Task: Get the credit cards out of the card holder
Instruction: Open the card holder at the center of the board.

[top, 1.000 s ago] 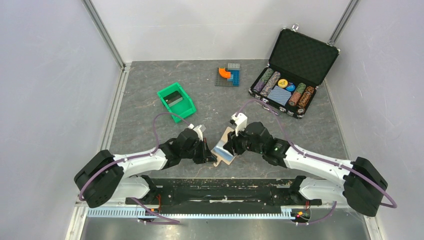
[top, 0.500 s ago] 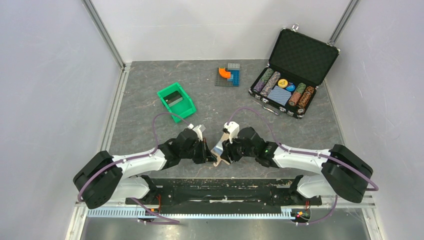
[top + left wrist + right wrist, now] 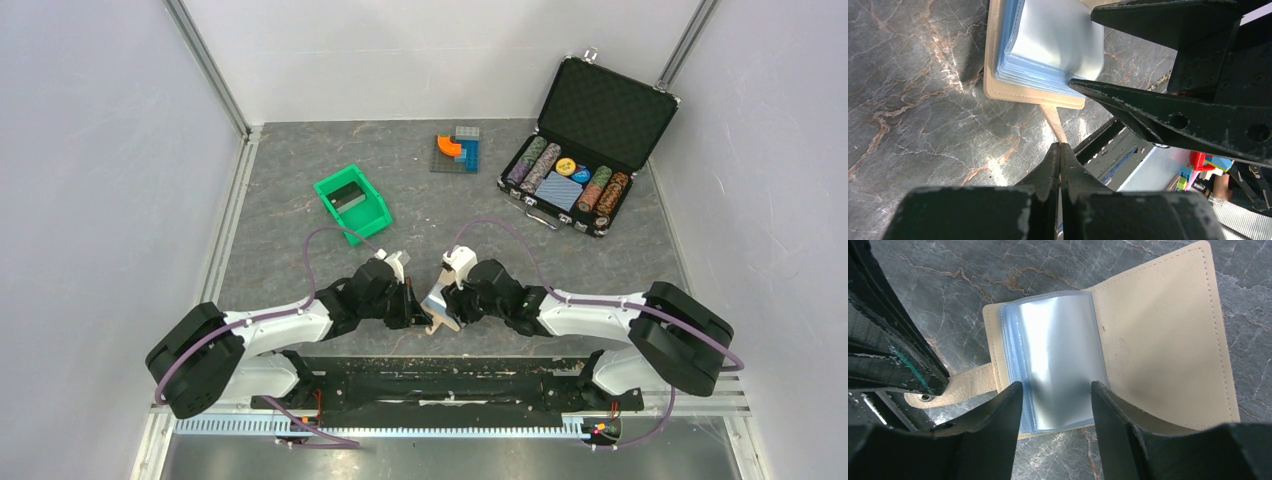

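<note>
Card holder (image 3: 1163, 340) open, pockets (image 3: 1058, 355) between right fingers (image 3: 993, 430)

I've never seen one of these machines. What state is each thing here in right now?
Tan bifold card holder with light blue sleeves: lying spread open.
Left gripper: jaws shut on the holder's strap tab.
Right gripper: jaws open, either side of the sleeves.
Black hard chip case: lid open.
Green plastic bin: upright, a dark item inside.
</note>
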Robot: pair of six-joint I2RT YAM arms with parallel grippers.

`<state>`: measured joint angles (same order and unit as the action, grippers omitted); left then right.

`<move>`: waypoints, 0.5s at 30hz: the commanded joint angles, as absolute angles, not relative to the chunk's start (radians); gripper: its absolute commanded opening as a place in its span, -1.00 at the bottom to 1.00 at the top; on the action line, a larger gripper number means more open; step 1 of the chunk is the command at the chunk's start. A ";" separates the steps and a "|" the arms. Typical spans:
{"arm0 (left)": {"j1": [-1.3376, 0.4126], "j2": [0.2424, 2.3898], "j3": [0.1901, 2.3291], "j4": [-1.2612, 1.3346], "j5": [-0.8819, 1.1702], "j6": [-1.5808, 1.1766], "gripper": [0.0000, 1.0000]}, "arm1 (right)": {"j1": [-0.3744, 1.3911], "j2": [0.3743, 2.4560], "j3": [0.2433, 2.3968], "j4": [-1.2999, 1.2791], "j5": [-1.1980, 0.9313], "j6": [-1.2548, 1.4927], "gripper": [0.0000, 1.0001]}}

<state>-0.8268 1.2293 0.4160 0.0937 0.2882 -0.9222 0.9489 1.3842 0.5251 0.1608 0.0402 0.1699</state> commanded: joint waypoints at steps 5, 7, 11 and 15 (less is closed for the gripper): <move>-0.830 1.214 0.404 0.096 0.282 -0.917 -0.95 | 1.004 1.439 0.579 0.134 0.176 0.120 0.20; -0.831 1.213 0.402 0.096 0.279 -0.917 -0.95 | 1.016 1.439 0.583 0.131 0.198 0.114 0.24; -0.831 1.213 0.402 0.092 0.276 -0.914 -0.95 | 1.029 1.423 0.579 0.138 0.192 0.102 0.30; -0.830 1.209 0.401 0.089 0.273 -0.913 -0.95 | 1.032 1.410 0.568 0.150 0.166 0.096 0.32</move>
<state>-0.8268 1.2293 0.4023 0.0776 0.2852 -0.9226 1.0260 1.4300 0.5533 0.1486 0.1524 0.1226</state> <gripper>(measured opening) 0.032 0.658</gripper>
